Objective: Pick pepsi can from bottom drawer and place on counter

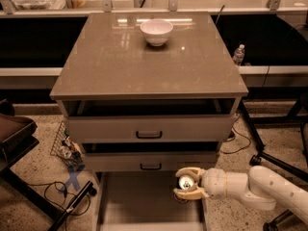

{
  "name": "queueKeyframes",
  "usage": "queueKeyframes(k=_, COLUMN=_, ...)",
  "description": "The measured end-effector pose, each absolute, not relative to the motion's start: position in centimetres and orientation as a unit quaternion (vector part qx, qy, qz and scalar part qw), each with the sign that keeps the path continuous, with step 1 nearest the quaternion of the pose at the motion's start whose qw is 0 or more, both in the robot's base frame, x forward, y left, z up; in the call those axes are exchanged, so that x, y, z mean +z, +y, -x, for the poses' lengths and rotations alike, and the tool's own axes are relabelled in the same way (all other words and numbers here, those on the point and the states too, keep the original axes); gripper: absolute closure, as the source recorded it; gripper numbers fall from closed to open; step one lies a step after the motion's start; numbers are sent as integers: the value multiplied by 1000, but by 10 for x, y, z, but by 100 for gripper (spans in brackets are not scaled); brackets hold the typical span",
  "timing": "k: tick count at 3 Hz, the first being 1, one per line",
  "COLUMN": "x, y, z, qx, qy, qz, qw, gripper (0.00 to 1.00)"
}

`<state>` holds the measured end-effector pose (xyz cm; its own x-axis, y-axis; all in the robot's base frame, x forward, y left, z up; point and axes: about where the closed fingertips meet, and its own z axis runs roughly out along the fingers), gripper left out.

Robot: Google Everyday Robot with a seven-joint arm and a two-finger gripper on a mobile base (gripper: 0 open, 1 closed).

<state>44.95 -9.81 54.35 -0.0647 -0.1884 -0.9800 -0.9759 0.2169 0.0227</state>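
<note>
Though only its top shows, the claw (180,183) grips the pepsi can (186,182) over the bottom drawer (139,198).

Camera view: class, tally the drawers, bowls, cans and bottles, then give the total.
Drawers: 3 (top drawer, middle drawer, bottom drawer)
Bowl: 1
Can: 1, gripped by the claw over the bottom drawer's right side
Bottle: 1
Total: 6

Speckled terrazzo floor (33,196) lies around the cabinet, with black cables (53,192) and a cluttered wire basket (65,147) below the front-left corner of the worktop (120,66). Black stand legs (269,153) and a water bottle (239,55) sit past its right edge, and a pale ledge (29,72) runs behind. The hand (184,182), clasping the pepsi can (186,182), hangs below the front-right corner.
</note>
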Motion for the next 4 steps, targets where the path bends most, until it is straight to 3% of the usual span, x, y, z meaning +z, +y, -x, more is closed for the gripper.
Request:
queueKeyframes(k=1, x=580, y=-89, z=-460, qx=404, qy=615, qz=469, qw=489, gripper=100)
queueKeyframes(k=4, x=812, y=-94, z=-510, qx=327, qy=677, qz=430, qw=500, gripper=100)
